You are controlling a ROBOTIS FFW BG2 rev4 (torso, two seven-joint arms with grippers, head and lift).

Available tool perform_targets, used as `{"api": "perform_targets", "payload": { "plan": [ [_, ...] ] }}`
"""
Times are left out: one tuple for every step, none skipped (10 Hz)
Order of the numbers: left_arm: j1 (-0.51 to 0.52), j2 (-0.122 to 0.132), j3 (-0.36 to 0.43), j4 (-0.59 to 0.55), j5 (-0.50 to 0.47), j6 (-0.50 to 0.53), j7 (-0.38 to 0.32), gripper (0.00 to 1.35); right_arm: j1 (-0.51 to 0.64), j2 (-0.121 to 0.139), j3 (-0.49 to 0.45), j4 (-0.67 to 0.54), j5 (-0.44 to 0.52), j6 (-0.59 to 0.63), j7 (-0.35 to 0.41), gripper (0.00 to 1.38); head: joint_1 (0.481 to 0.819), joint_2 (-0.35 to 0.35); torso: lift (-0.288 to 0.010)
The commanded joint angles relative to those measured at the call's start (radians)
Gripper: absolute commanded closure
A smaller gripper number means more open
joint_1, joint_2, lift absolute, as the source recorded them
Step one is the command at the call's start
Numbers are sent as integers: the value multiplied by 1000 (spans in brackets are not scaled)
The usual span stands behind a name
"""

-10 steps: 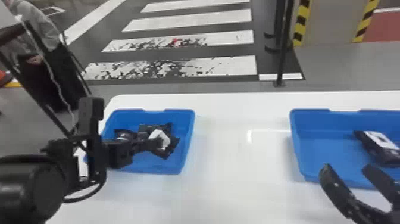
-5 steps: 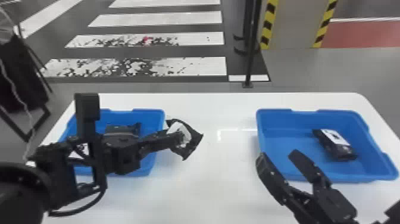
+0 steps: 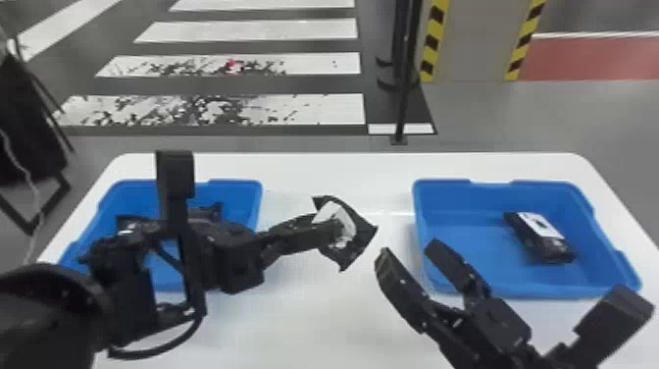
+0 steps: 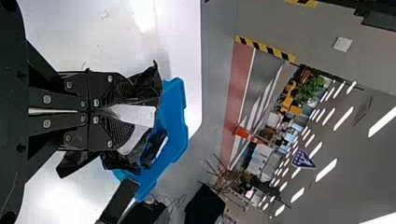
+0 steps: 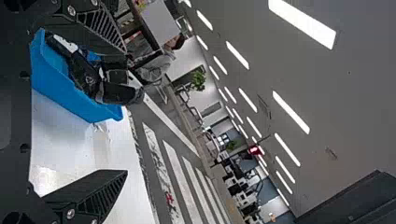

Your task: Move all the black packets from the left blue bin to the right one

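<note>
In the head view my left gripper (image 3: 326,233) is shut on a black packet with a white label (image 3: 363,229), held over the table between the bins. The left wrist view has the left gripper (image 4: 95,112) closed on that packet (image 4: 152,88). The left blue bin (image 3: 238,186) holds more black packets (image 3: 208,211), partly hidden behind the left arm. Inside the right blue bin (image 3: 490,189) lies one black packet (image 3: 542,238) with a white label. My right gripper (image 3: 409,267) stands open at that bin's near left corner; its spread fingers flank the left bin in its wrist view.
Both bins stand on a white table (image 3: 333,171), the left arm reaching across the left one. A black pole (image 3: 404,88) rises from the floor behind the table. Dark folded gear (image 3: 29,118) is at the far left.
The left gripper has lifted the packet out of the left bin and carried it rightward over the table. The head view has shifted to the right, and the right gripper stands nearer the held packet.
</note>
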Motion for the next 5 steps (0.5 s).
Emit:
{"api": "perform_targets", "payload": {
  "plan": [
    [-10,0,-30,0,17,-4,0,1151,-21,-4,24,15,-10,1,4,124,695,45,-185],
    [-12,0,-42,2,23,-4,0,1151,-33,-7,36,28,-10,3,13,124,695,39,-185],
    [-12,0,-54,2,33,-6,0,1151,-50,-7,42,47,-12,6,25,130,695,38,-185],
    [-14,0,-64,2,39,-6,0,1151,-58,-6,44,62,-22,8,28,186,695,39,-185],
    [-17,0,-68,2,41,-6,0,1151,-65,-4,44,74,-38,8,33,437,695,35,-185]
  ]
}}
